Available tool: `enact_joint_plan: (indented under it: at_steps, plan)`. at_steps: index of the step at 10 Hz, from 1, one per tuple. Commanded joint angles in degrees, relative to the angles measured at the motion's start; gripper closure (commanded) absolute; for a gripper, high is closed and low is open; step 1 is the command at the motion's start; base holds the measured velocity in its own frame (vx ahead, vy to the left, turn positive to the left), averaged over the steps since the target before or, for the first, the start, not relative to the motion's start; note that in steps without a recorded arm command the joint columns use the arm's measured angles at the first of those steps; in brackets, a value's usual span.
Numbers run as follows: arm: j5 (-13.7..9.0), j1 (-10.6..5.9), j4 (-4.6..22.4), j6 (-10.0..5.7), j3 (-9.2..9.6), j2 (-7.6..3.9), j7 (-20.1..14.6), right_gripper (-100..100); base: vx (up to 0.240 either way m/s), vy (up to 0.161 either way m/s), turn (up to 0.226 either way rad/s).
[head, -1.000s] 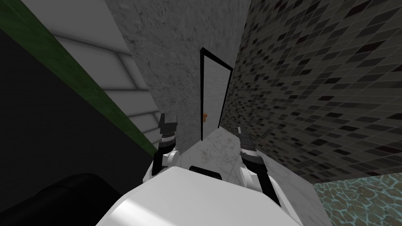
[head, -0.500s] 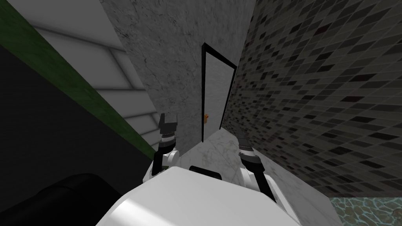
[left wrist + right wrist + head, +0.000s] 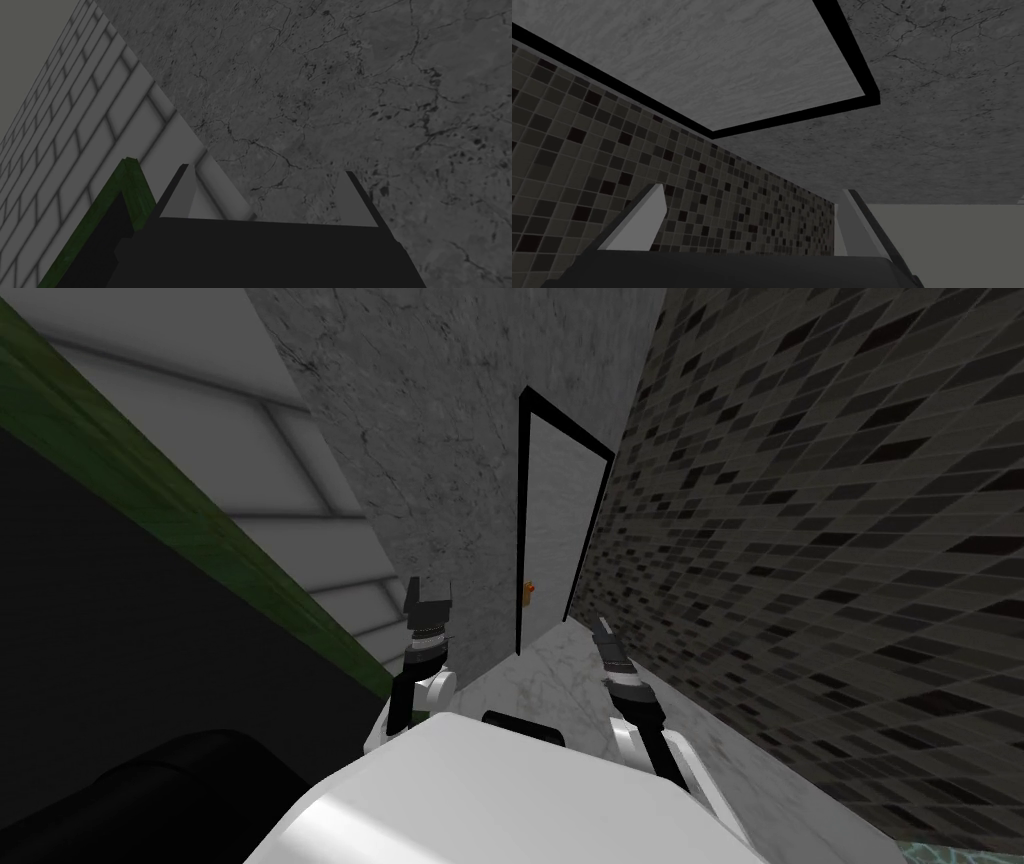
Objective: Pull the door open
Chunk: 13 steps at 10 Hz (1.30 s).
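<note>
My base has rolled nearer: the pale grey, black-framed door [image 3: 556, 528] stands shut at 12 o'clock, its small orange handle [image 3: 529, 588] well ahead. My right gripper [image 3: 602, 626] has tipped toward it, fingers spread and empty. The left gripper [image 3: 430, 591] at 11 o'clock is spread too.

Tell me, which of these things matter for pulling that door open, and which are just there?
For the job: grey door, its small orange handle, black door frame, right jaws (open).

Just around: mosaic-tiled wall, marbled grey wall, white brick wall, green strip, marbled floor, left jaws (open).
</note>
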Motion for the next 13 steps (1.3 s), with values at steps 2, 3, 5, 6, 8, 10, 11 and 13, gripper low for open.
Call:
enact_joint_plan:
  at_steps: [2,3,5,6,8,10,11,13]
  plan:
    - [3.42,-0.42,2.26,-1.25,-0.41,-0.34,0.99,-100,0.095,-0.016,0.072]
    - [4.73,-0.62,3.17,-1.72,-0.58,-0.46,1.35,-100,0.093,0.004,0.072]
    - [7.34,-1.02,4.98,-2.64,-0.92,-0.71,2.07,-100,0.107,-0.007,0.064]
    - [8.64,-1.22,5.89,-3.11,-1.10,-0.81,2.43,-100,0.101,-0.004,0.076]
    - [11.26,-1.62,7.71,-4.03,-1.44,-1.01,3.15,-100,0.097,-0.001,0.070]
    - [13.86,-2.02,9.51,-4.96,-1.78,-1.20,3.87,-100,0.111,-0.012,0.068]
    - [15.13,-2.22,10.39,-5.41,-1.95,-1.28,4.22,-100,0.098,-0.011,0.070]
    - [17.66,-2.61,12.15,-6.31,-2.29,-1.44,4.92,-100,0.092,-0.017,0.068]
